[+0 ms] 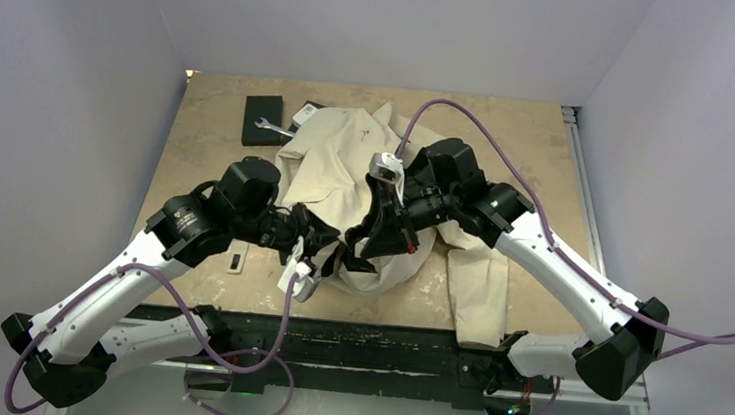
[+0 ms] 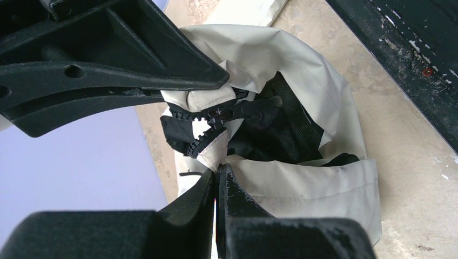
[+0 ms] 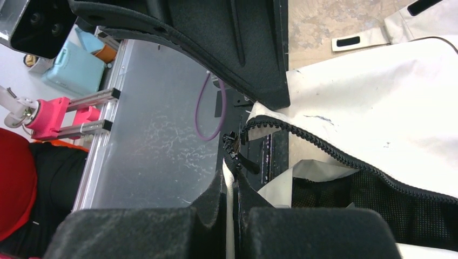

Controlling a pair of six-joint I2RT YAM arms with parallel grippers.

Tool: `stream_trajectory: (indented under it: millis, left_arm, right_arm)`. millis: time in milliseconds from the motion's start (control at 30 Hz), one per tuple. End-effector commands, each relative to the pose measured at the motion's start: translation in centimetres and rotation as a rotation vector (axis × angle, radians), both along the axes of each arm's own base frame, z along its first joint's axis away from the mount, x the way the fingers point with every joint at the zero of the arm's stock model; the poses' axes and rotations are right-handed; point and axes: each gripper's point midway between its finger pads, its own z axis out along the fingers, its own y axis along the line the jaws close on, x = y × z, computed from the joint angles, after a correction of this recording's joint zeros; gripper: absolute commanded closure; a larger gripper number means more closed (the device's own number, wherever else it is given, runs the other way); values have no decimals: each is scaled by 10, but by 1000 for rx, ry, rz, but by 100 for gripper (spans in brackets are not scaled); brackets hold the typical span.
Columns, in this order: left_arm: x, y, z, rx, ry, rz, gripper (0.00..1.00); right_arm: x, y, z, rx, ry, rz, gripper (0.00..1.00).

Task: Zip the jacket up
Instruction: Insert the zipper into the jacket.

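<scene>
The cream jacket (image 1: 342,160) lies crumpled across the middle of the table, black lining showing at its near hem. My left gripper (image 1: 332,248) is shut on the cream hem edge (image 2: 216,156) beside the black zipper teeth (image 2: 190,116) and the slider (image 2: 221,114). My right gripper (image 1: 372,243) is shut on the other front edge (image 3: 233,181), just below the zipper end (image 3: 233,145). Its zipper track (image 3: 345,156) runs off to the right over black mesh lining (image 3: 378,199). Both grippers hold the hem lifted, close together near the table's front edge.
A black box (image 1: 263,120) and a metal wrench (image 1: 275,129) lie at the back left beside the jacket. A small dark strip (image 1: 235,261) lies near the left arm. The table's black front rail (image 1: 352,342) runs just below the grippers.
</scene>
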Motion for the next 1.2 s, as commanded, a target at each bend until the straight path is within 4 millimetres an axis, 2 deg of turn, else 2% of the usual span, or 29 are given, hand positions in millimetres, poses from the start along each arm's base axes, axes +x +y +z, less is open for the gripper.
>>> stream_trajectory:
  millis: [0,167,433,567,867,1167]
  left_arm:
    - [-5,-3,2,-12,-40,-52,100]
    - [-4,-3,0,-8,-49,-51,100]
    - [9,-7,12,-55,-52,23,100]
    - [11,-9,16,-74,-57,31,100]
    - [5,-5,9,-42,-53,4,100]
    - [4,-4,2,-18,-69,-19,100]
  right_arm:
    - [6,2,25,44,-42,-17,100]
    - [10,0,25,37,-49,-41,100]
    - [5,-6,-1,-14,4,-61,100]
    - [7,-6,-6,-25,8,-68,100]
    - [11,-2,9,-7,-17,-66,100]
    - [13,-3,12,-4,-29,-77,100]
